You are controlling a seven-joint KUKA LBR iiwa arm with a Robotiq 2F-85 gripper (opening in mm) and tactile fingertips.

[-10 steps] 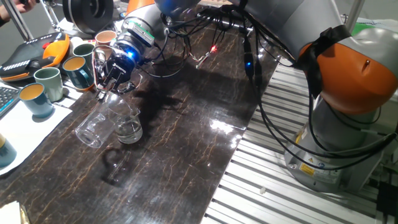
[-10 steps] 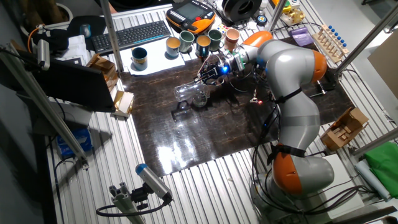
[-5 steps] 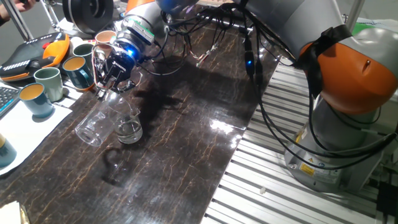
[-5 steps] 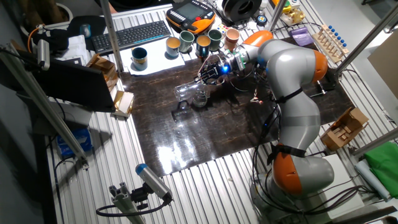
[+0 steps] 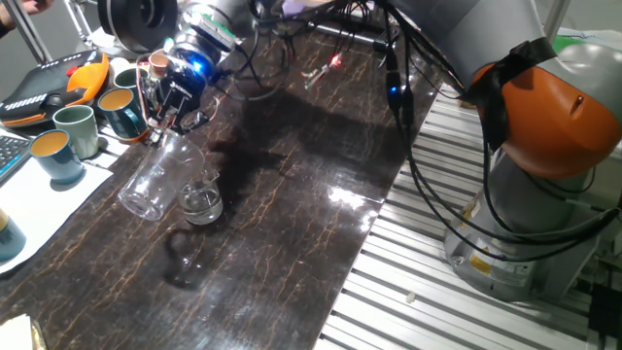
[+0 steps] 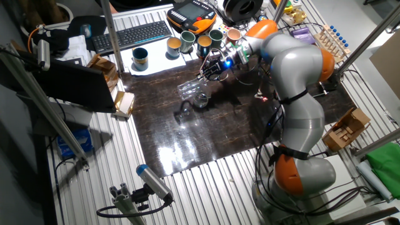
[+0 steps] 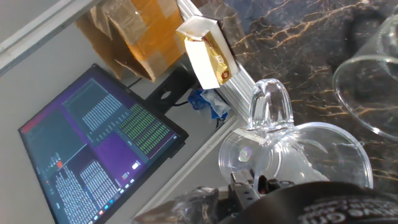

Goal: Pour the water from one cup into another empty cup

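My gripper [image 5: 163, 115] is shut on the rim end of the taller clear tumbler [image 5: 154, 181]. The tumbler hangs tilted, base down to the left, above the dark table. The shorter clear glass [image 5: 201, 200] stands upright just right of the tumbler's base, touching or almost touching it. A glinting layer of water [image 5: 202, 207] lies in its bottom. The other fixed view shows the gripper [image 6: 212, 67], the tumbler [image 6: 189, 89] and the short glass [image 6: 200, 99]. In the hand view the tumbler [image 7: 298, 158] fills the foreground and the short glass's rim [image 7: 367, 93] is at the right.
Several coloured ceramic mugs [image 5: 76, 129] stand on white paper at the left, close to the gripper. An orange teach pendant [image 5: 53, 83] and a keyboard [image 6: 134, 34] lie behind them. A cardboard box [image 6: 103, 67] and a monitor [image 7: 99, 146] are off the table's far edge. Cables [image 5: 389, 87] cross the table.
The gripper has risen with the tumbler in it. The tumbler's rim end is higher, so it tilts more steeply. The short glass has not moved.
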